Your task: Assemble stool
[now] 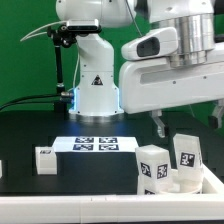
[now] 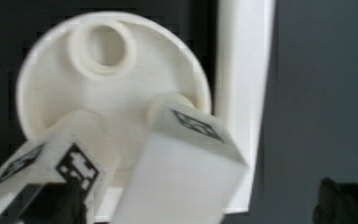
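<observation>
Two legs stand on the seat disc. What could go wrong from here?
1. The open gripper hangs close above the standing legs. If it descends, it could knock one askew.
2. The seat disc has an empty socket, and the loose leg lies far off at the exterior view's left, which means a long carry.

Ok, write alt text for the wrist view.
A round, rimmed white plastic seat disc with an oval hole fills the view, and two blocky white legs carrying black-and-white square tags stand up from it. A long white rail runs beside the disc on a dark table.
</observation>
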